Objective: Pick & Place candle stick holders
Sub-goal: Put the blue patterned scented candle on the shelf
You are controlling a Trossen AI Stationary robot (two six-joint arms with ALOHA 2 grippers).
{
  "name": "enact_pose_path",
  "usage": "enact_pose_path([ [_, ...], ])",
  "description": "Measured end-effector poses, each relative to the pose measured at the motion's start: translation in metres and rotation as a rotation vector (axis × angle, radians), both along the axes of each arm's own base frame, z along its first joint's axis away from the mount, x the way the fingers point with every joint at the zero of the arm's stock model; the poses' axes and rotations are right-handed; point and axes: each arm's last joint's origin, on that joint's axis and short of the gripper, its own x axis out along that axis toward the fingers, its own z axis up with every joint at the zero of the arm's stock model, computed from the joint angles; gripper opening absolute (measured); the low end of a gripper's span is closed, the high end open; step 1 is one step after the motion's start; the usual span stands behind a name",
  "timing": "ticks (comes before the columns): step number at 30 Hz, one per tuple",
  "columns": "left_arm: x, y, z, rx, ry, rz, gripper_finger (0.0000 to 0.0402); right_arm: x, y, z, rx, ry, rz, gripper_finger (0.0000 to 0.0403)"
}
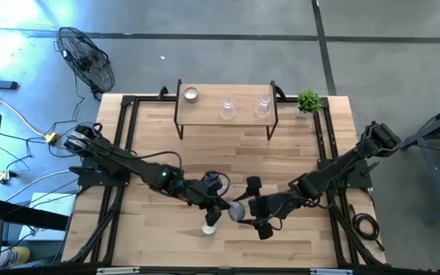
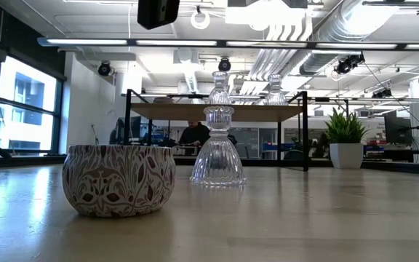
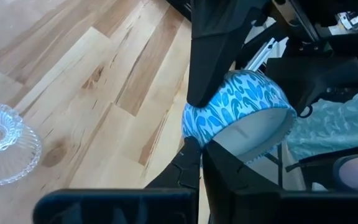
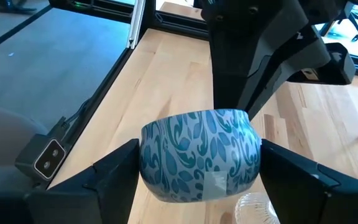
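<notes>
The left gripper (image 1: 218, 200) and the right gripper (image 1: 248, 212) meet near the front middle of the surface (image 1: 228, 160), with a blue patterned cup (image 1: 237, 211) between them. In the left wrist view the left gripper's fingers (image 3: 211, 56) clamp the cup (image 3: 238, 112) by its rim and wall. In the right wrist view the right gripper's fingers (image 4: 114, 171) grip the cup from either side.

At about 7 o'clock from the cup, a patterned cup, white inside, stands on the surface just below the left gripper.

Toward 12 o'clock, well apart, a small raised shelf (image 1: 226, 114) at the back carries a round cup (image 1: 191, 94) and two clear glass holders (image 1: 228, 109) and (image 1: 263, 107). A green plant (image 1: 308, 100) stands just beside the shelf at 3 o'clock.

The low view shows a brown patterned cup (image 2: 119, 179) close to the camera.
</notes>
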Motion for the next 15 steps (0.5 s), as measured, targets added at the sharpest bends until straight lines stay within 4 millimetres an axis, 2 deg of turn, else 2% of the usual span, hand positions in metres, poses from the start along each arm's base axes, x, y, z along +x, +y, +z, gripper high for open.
enact_pose_path([
  [10,0.0,0.0,0.0,0.019,-0.005,-0.007,0.0002,0.0,0.0,0.0,0.001,0.0,0.002,0.0282],
  [15,-0.006,0.003,0.014,0.019,-0.034,-0.014,0.0002,0.0,0.0,0.002,0.007,-0.016,-0.001,0.0282],
])
